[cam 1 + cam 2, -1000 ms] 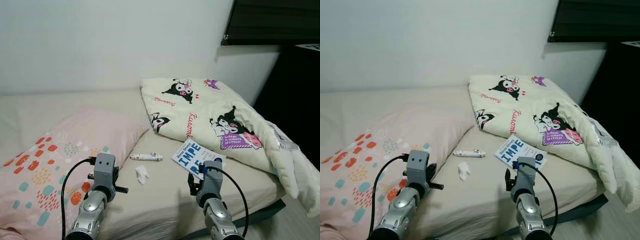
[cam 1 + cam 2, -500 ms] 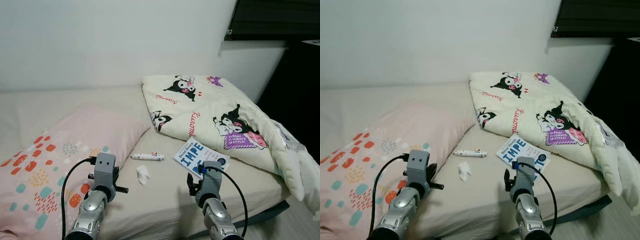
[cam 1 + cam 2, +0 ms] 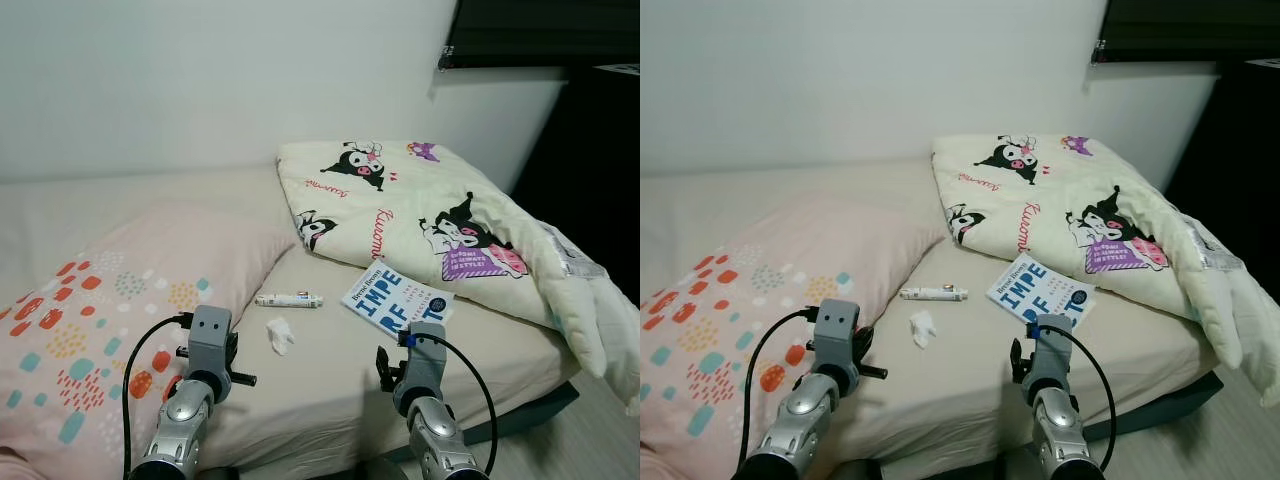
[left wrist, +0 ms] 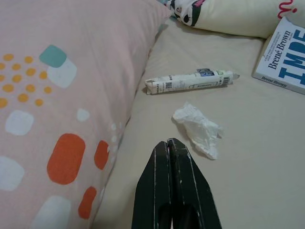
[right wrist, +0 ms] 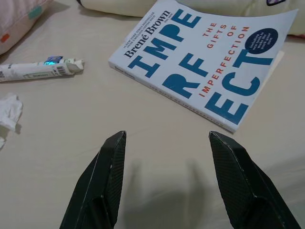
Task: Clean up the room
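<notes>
nearer now, right claw (image 5: 164, 179) wide, empty

Bed (image 3: 330, 380), beige sheet, set against a white wall at its far edge.

On it:
- Pink pillow (image 3: 120, 300) with coloured spots, at the left, reaching the near edge.
- Folded cream quilt (image 3: 430, 220) with cartoon print, at the right, running from the far edge to the right-hand edge, where it hangs over.
- White tube (image 4: 190, 82), squeezed and crimped at one end, lying flat in the middle, just beside the pillow's edge.
- Crumpled white tissue (image 4: 199, 129), near the tube, on the near-edge side of it, apart from it.
- Book (image 5: 205, 62), white cover with blue letters, flat on the sheet; its far edge lies against the quilt.
</notes>
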